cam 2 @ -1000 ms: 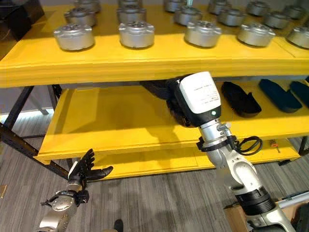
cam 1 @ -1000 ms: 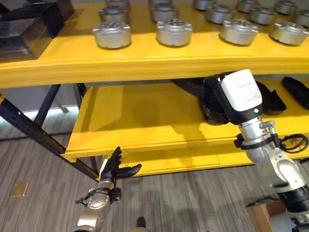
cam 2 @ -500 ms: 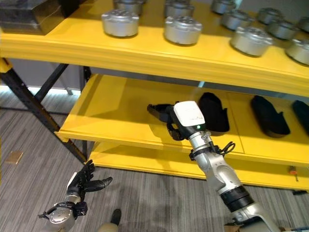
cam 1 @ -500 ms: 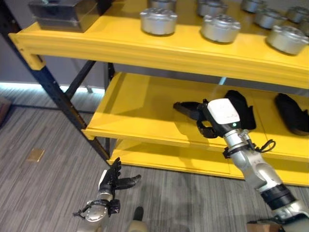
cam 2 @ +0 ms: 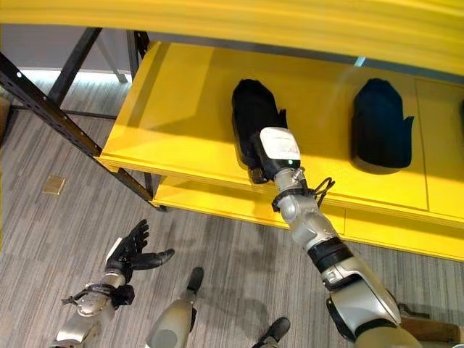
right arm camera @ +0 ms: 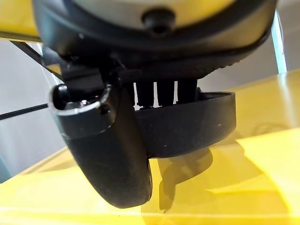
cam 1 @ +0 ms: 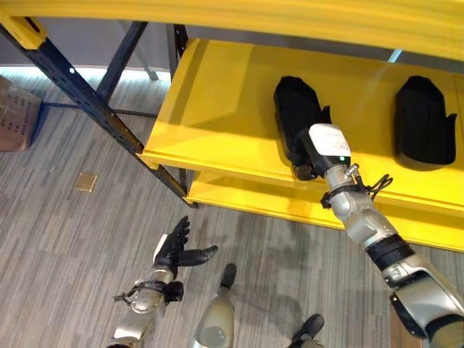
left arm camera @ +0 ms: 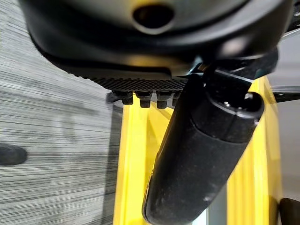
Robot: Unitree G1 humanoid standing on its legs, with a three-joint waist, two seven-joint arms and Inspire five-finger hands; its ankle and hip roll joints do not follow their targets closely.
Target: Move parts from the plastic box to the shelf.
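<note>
Part [cam 1: 299,119] black, no legible label, in right hand [cam 1: 303,168].

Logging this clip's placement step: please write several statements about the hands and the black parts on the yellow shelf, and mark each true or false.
1. The right hand is at the black part on the yellow shelf. True.
2. The left hand is curled round a part. False: it hangs over the floor with fingers spread, holding nothing.
3. A second black part lies on the same shelf level, apart from the first. True.
4. The part by the right hand is silver and round. False: it is black and elongated.
5. The left hand rests on the shelf. False: it is below the shelf's front edge, over the grey floor.
</note>
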